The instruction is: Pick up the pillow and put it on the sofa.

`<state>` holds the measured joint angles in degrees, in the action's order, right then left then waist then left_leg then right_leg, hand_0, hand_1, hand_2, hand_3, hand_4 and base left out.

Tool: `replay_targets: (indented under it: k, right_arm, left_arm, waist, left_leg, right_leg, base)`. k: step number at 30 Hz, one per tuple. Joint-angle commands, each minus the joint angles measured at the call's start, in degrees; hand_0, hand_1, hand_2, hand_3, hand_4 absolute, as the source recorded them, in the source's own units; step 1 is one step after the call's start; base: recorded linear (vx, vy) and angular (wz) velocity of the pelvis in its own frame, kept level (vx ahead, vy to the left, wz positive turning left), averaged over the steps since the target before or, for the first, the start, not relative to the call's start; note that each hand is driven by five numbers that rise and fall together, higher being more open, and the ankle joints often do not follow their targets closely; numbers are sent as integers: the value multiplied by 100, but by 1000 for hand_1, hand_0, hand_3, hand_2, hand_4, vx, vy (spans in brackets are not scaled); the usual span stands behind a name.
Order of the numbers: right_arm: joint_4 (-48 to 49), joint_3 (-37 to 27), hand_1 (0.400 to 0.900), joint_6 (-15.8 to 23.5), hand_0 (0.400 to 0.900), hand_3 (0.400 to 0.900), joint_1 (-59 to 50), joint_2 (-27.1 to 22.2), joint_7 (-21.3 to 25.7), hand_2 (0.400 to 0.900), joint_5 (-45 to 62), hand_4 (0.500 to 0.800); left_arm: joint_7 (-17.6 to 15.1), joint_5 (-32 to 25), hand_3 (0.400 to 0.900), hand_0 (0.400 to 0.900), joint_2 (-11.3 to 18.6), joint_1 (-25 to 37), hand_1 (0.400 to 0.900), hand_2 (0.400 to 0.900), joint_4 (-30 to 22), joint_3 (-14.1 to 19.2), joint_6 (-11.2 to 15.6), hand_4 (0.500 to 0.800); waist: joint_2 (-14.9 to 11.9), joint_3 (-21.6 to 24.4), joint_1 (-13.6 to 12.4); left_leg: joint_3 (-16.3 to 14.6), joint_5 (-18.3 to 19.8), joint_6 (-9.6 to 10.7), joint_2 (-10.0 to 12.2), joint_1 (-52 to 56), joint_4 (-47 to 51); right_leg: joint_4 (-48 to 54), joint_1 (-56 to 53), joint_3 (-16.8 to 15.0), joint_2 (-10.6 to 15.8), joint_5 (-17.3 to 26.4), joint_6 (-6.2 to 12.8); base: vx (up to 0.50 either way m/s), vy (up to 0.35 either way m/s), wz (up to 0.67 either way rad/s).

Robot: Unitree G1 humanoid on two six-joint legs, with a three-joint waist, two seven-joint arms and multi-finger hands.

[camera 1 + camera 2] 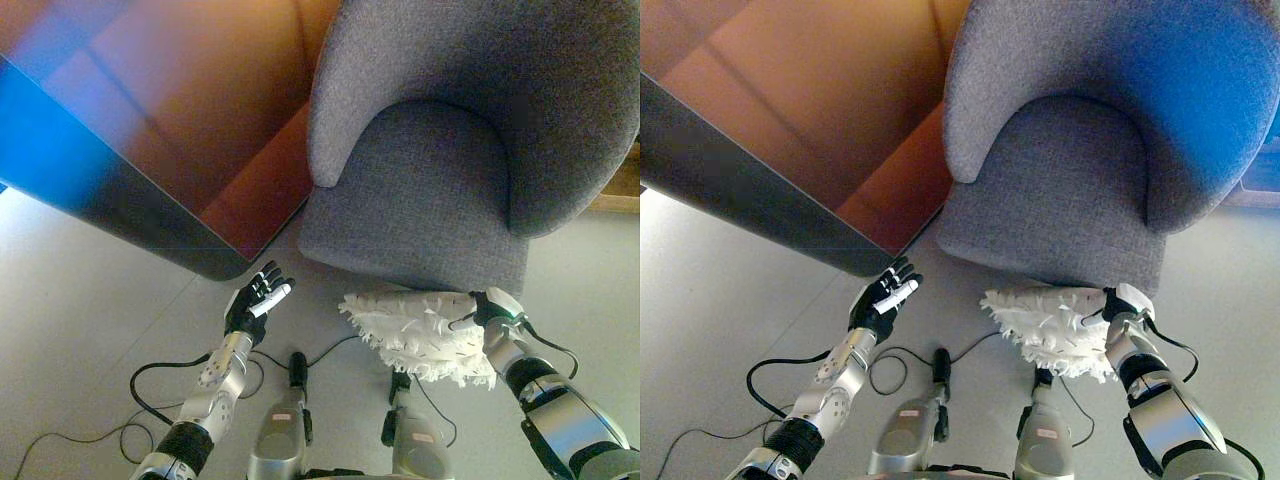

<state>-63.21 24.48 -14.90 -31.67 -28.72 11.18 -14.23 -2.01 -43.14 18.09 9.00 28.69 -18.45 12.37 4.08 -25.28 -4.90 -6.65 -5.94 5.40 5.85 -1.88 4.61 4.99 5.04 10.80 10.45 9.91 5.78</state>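
1. At the front edge of the grey sofa [450,170], the right hand [495,308] is open at one end of the shaggy white pillow [420,335].
2. Pillow rests on the floor [80,300], just before the seat.
3. Left hand [258,298] hovers open, empty, beside it.

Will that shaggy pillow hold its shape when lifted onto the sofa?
Probably not: the pillow looks soft and fringed, so it may sag from the right hand at its edge. It seems light. The tufts should grip rather than slip. The left hand is free to support it.
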Motion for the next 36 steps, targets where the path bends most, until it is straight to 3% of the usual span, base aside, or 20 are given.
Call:
replay_targets:
  k: [1,24,36]
  right_arm:
    - [-255,370,900,-90,900,900,-733,-507,278,900,-257,800]
    - [-487,551,900,-20,900,900,-1482,-696,343,900,-157,800]
    - [-662,685,900,-138,900,900,-1790,-705,49,900,-167,800]
  left_arm:
    - [85,-33,900,900,169,367,900,900,-568,-133,441,800]
    - [-130,-177,900,900,222,703,900,900,-727,-233,715,800]
    - [-175,-167,900,900,235,824,900,900,-927,-326,815,800]
  waist:
    - [-164,106,-132]
    - [-25,-359,-163]
    - [19,-451,-199]
  left_leg:
    - [371,351,61,-16,-82,-342]
    - [441,308,34,-110,-519,-388]
    - [415,246,26,-136,-787,-377]
  right_leg:
    - [-370,76,-120,535,-55,582]
    - [-410,557,-131,557,54,597]
    - [-405,844,-79,561,141,592]
  base:
    - [0,0,0]
    - [-29,2,-1]
    - [-19,-4,0]
